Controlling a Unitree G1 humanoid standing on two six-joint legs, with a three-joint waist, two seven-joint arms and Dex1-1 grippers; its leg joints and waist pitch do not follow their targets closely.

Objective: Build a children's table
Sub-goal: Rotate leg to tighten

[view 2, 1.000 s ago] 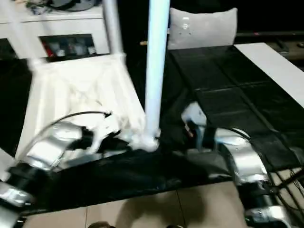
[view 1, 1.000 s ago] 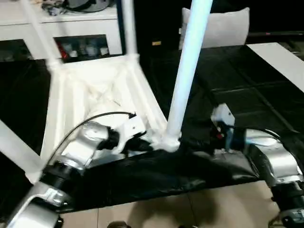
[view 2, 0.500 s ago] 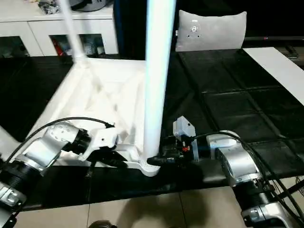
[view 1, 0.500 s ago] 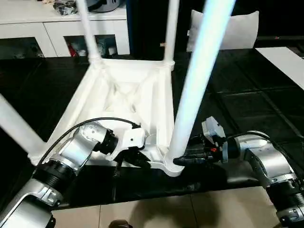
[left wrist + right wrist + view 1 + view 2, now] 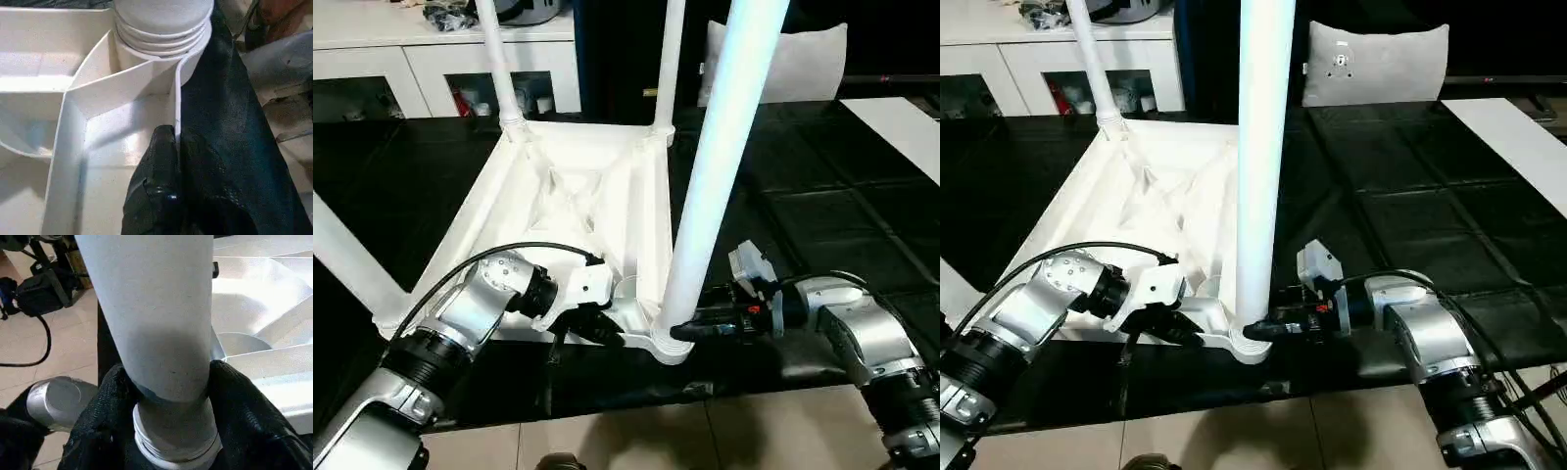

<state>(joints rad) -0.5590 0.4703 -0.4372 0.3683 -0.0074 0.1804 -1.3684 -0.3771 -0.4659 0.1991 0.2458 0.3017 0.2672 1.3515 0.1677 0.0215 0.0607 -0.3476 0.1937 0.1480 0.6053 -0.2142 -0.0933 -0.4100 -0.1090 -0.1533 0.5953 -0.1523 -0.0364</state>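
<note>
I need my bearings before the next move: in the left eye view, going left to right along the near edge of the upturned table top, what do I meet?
Left arm's silver forearm → left claw on the table top's rim → near leg standing in its corner socket → right claw at that leg's base → right forearm.

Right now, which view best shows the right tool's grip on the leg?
The right wrist view: both fingers clamp the leg just above its threads. The eye views show the right tool side-on at the leg's base.
</note>
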